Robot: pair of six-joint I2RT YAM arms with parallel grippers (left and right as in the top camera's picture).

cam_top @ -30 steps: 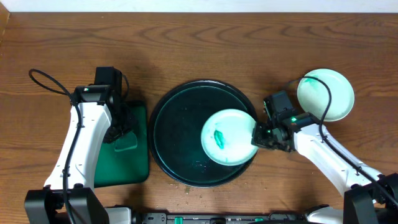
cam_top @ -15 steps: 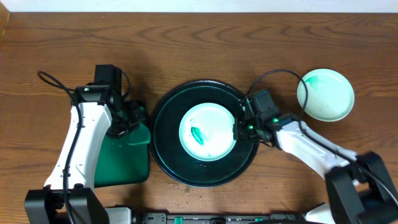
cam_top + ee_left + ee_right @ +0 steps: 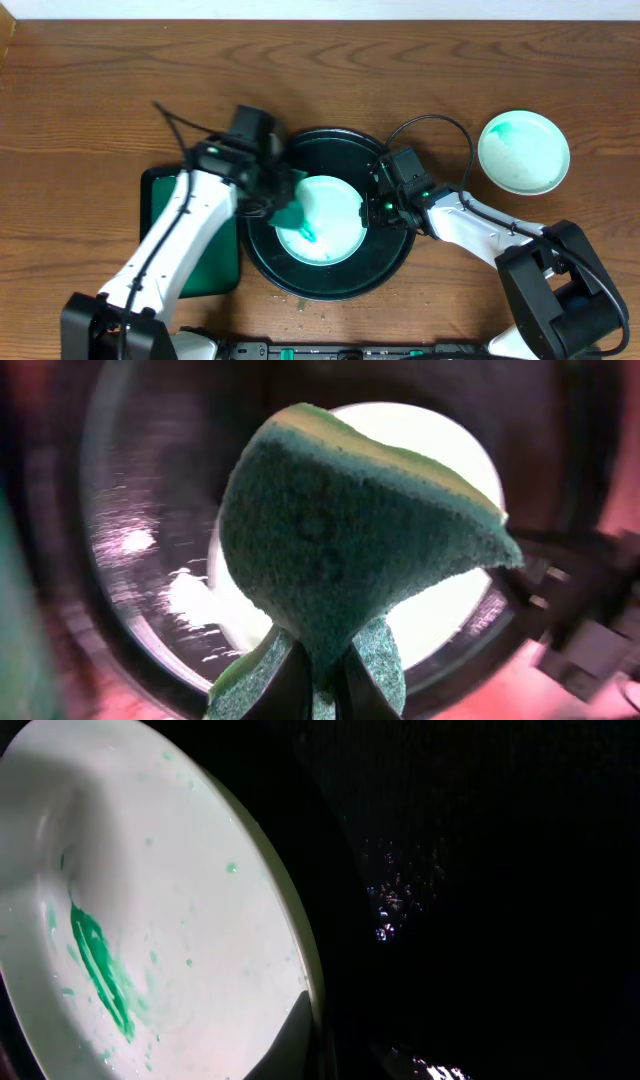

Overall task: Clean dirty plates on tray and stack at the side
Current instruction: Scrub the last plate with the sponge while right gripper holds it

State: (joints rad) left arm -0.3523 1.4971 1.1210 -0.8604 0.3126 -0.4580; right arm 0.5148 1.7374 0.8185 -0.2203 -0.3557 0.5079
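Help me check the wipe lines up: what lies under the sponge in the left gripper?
The dirty plate lies under the sponge, inside the round black tray. Part of its green smear shows at the sponge's edge; the plate's left portion beneath is covered.

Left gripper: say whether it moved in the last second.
Yes. The left gripper, shut on the sponge, swung right from the green rectangular tray to over the dirty plate.

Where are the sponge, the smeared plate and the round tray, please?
sponge [image 3: 340, 540], left wrist view, middle of its green face.
smeared plate [image 3: 335, 220], overhead view, its white middle.
round tray [image 3: 330, 150], overhead view, bare floor behind the plate.
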